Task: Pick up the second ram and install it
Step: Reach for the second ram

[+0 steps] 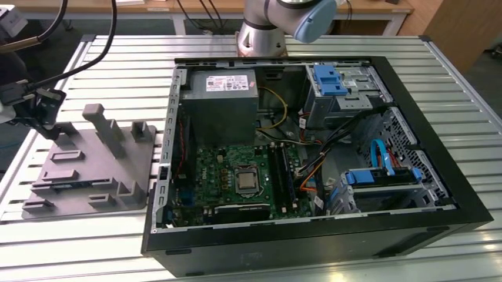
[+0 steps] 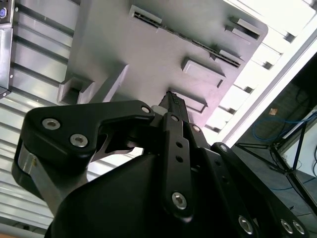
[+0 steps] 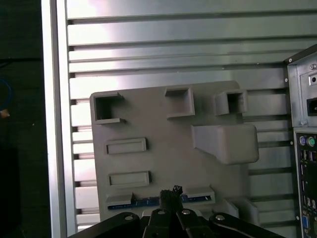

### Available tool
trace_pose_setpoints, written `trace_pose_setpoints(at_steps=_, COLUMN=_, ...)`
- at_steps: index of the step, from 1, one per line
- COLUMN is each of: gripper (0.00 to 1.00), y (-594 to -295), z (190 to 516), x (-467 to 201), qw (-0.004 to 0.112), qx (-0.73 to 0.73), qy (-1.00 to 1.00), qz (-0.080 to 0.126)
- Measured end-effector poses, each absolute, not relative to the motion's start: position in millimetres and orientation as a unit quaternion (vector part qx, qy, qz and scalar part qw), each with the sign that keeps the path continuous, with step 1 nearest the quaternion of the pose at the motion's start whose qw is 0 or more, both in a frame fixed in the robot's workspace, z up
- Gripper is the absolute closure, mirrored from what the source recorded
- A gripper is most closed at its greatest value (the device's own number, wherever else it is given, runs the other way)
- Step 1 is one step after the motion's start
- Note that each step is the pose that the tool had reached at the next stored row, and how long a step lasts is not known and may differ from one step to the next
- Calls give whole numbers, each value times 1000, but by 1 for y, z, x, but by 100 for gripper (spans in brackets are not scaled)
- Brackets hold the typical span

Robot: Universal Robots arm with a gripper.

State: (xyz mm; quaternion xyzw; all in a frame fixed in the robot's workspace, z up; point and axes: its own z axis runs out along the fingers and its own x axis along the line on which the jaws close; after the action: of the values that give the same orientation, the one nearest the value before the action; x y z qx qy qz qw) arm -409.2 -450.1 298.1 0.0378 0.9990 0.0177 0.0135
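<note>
Gripper [image 3: 172,192] hovers over grey tray [image 3: 163,134]. Second ram [image 3: 138,202] sits in tray slot just below gripper. Gripper is clenched, holding nothing. Pickup and install not yet done.

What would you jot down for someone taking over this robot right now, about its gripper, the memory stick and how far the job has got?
Gripper: hangs above the grey tray, lined up over the middle of the second ram in the first wrist view. It is not holding the ram, and it is shut.
Second ram: sits in a long slot of the tray, beside the open computer case.
Done: nothing of the pick-up shows yet.
Left: the pick-up, then the install in the motherboard's memory slots.
</note>
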Motion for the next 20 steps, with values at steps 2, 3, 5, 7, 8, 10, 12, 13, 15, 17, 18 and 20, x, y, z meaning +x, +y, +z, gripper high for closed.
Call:
trace_pose_setpoints(at_steps=2, gripper=90, y=-450, z=297, x=-408, qw=14, qx=38, qy=999, qz=18)
trace_pose_setpoints(at_steps=3, gripper=90, y=-450, z=296, x=-407, qw=14, qx=38, qy=999, qz=18)
trace_pose_setpoints(at_steps=5, gripper=90, y=-450, z=295, x=-406, qw=13, qx=38, qy=999, qz=18)
trace_pose_setpoints(at_steps=7, gripper=90, y=-450, z=294, x=-406, qw=13, qx=38, qy=999, qz=17)
trace_pose_setpoints(at_steps=8, gripper=90, y=-450, z=293, x=-406, qw=13, qx=38, qy=999, qz=17)
trace_pose_setpoints(at_steps=10, gripper=90, y=-450, z=292, x=-405, qw=13, qx=38, qy=999, qz=17)
trace_pose_setpoints(at_steps=12, gripper=90, y=-450, z=291, x=-404, qw=13, qx=38, qy=999, qz=17)
trace_pose_setpoints(at_steps=13, gripper=90, y=-450, z=290, x=-404, qw=13, qx=38, qy=999, qz=17)
trace_pose_setpoints(at_steps=15, gripper=90, y=-450, z=289, x=-402, qw=14, qx=38, qy=999, qz=17)
trace_pose_setpoints(at_steps=17, gripper=90, y=-450, z=286, x=-401, qw=13, qx=38, qy=999, qz=17)
trace_pose_setpoints(at_steps=18, gripper=90, y=-450, z=285, x=-400, qw=13, qx=38, qy=999, qz=17)
trace_pose_setpoints(at_steps=20, gripper=90, y=-452, z=283, x=-399, qw=13, qx=38, qy=999, qz=16)
